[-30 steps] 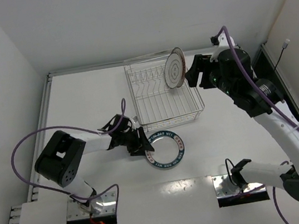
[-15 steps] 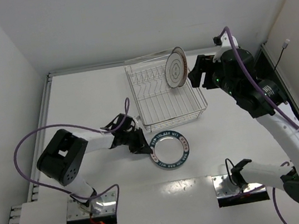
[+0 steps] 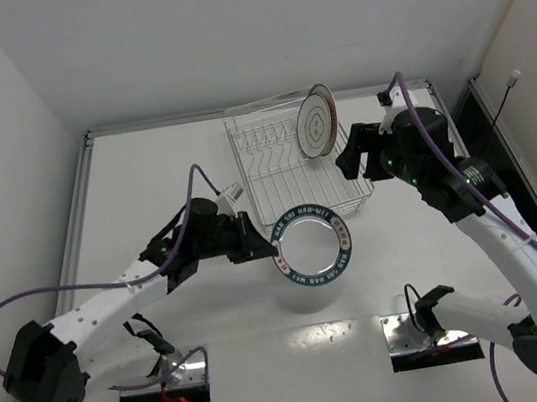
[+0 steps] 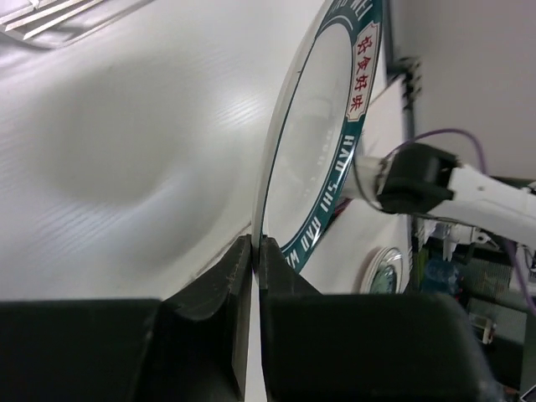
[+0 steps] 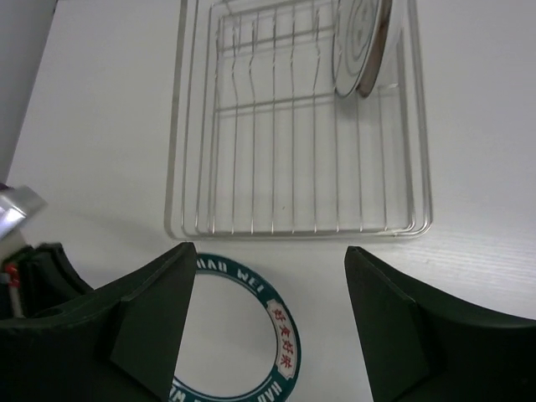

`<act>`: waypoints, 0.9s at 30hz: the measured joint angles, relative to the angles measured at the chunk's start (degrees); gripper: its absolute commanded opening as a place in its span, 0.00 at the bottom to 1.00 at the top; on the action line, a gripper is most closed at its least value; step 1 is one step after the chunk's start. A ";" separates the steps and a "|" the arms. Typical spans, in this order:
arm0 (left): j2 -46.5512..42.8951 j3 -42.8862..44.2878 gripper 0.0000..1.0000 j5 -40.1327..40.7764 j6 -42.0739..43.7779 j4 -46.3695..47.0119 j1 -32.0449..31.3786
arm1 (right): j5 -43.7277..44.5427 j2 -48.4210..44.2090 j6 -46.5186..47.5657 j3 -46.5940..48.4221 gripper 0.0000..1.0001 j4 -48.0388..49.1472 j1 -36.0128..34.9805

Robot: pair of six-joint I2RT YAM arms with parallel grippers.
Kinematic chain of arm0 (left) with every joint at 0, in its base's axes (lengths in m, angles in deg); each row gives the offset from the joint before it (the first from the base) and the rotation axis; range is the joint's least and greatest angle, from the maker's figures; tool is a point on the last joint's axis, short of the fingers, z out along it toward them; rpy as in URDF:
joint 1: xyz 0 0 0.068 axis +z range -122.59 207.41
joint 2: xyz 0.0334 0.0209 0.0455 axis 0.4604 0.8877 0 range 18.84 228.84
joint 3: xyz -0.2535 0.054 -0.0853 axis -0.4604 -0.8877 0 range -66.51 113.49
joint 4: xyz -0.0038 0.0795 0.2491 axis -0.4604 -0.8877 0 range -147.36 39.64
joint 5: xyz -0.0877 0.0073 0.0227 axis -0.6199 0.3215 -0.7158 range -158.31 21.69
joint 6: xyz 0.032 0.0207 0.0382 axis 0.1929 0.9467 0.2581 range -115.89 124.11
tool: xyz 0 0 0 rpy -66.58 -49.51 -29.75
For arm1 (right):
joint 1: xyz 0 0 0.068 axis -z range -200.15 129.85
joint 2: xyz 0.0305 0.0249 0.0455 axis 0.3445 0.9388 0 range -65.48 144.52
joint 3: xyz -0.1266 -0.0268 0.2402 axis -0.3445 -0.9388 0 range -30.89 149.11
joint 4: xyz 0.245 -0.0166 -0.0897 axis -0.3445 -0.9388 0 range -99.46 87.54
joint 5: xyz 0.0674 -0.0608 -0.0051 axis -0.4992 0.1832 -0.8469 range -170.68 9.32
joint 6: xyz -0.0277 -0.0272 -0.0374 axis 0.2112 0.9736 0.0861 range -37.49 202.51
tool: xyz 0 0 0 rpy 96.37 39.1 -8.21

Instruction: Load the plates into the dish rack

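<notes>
Lift of the teal-rimmed plate (image 3: 311, 245), centre of the overhead view. A second ago it lay flat on the surface (image 3: 144, 179) with my left jaws standing wide at its left edge. They have since clenched on that rim, seen edge-on in the left wrist view (image 4: 276, 193), and raised the plate into a tilt, its shadow now falling below it. It hangs just below the near rail of the dish rack (image 3: 239, 165), not yet inside.

My right jaws are released and hold nothing. They have drawn back a little from the ringed plate (image 3: 314, 121), which stands on edge in the rack's upper right corner (image 5: 360, 38).

By my reading, one plate is loaded and a second is secured. It needs turning upright and carrying up-frame between free prongs.
</notes>
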 measured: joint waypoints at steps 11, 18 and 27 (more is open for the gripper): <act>-6.54 11.72 0.00 1.75 0.33 -1.88 3.76 | -17.07 -3.32 -0.79 -9.84 0.74 5.31 2.99; -7.30 13.11 0.00 -1.53 -0.57 0.44 5.92 | -31.41 -3.63 -2.36 -17.29 0.19 14.78 4.61; -4.85 12.63 0.50 1.11 0.02 -2.84 7.78 | -37.46 -3.23 -10.75 -20.98 0.00 24.20 6.97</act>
